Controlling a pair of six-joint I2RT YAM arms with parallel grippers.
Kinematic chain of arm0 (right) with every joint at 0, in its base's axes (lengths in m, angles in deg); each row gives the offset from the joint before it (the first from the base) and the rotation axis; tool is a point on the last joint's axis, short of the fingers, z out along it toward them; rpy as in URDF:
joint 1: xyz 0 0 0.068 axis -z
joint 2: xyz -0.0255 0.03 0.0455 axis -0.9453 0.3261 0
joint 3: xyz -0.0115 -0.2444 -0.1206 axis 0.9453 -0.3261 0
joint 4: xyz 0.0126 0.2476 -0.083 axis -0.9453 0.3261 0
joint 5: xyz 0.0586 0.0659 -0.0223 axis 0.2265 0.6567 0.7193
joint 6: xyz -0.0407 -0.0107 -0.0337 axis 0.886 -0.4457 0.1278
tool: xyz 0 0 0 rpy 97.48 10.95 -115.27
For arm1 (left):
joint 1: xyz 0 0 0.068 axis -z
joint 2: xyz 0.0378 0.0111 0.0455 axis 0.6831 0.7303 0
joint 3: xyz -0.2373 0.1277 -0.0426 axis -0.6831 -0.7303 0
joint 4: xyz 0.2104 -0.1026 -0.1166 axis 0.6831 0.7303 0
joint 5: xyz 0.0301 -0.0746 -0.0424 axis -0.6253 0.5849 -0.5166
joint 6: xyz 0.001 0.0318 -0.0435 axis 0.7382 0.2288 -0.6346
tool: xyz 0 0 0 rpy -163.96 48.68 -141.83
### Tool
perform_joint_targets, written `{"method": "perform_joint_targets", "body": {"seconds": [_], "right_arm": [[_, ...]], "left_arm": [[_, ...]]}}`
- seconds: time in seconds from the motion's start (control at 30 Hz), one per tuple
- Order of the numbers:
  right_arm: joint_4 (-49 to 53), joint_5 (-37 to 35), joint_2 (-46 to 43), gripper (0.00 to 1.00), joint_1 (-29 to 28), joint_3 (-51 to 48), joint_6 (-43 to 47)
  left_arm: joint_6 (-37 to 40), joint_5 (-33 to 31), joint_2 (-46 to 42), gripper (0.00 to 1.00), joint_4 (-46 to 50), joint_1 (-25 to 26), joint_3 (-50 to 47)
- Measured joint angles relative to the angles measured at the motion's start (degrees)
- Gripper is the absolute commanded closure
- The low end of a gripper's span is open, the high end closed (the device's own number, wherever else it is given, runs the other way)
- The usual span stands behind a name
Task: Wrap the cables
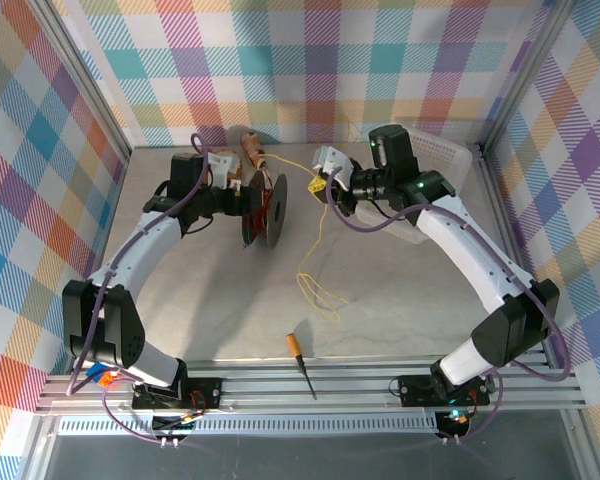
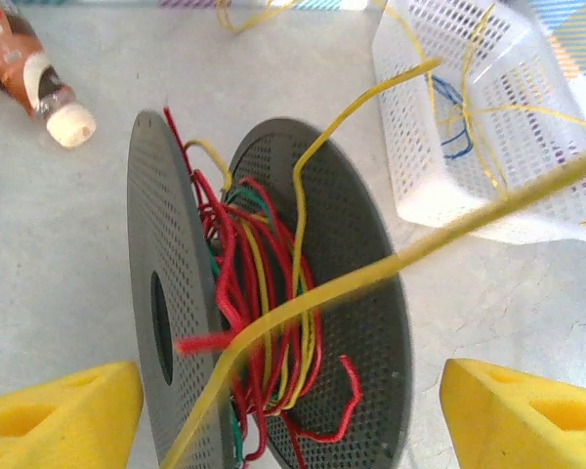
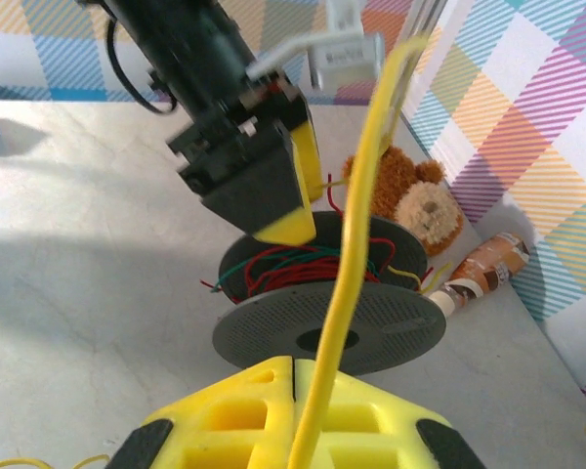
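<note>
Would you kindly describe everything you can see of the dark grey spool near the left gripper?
The spool is dark grey, plastic-looking: two round perforated flanges with a centre hole, standing on edge on the table. Red, green and yellow wires are wound loosely between the flanges. One yellow cable leads off it. The open left gripper straddles it; contact is unclear.

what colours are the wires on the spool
Red, yellow and green; the spool shows best in the left wrist view.
</note>
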Motion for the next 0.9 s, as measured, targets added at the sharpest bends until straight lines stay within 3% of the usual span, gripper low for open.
{"method": "perform_joint_targets", "body": {"seconds": [0.2, 0.33, 0.47, 0.63, 0.9], "right_arm": [[3.39, 0.42, 4.55, 1.0, 0.55, 5.31, 2.43], [7.06, 5.16, 5.35, 1.0, 2.82, 8.24, 4.44], [10.91, 11.52, 5.35, 1.0, 5.75, 10.73, 5.7], [15.74, 15.74, 6.03, 1.0, 7.54, 14.6, 8.02], [22.05, 13.51, 8.39, 1.0, 9.25, 15.98, 16.7]], "left_arm": [[-0.13, 0.79, -1.2, 0.23, -0.61, -0.15, -0.52], [-0.11, 0.85, -1.66, 0.15, -1.4, -0.31, -2.12], [-0.42, 1.31, -2.86, 0.0, -1.62, -0.76, -2.97], [-1.44, 1.81, -5.05, 0.0, -2.95, -0.98, -3.26], [-1.68, 1.81, -7.28, 0.0, -3.15, -0.98, -3.69]]}}
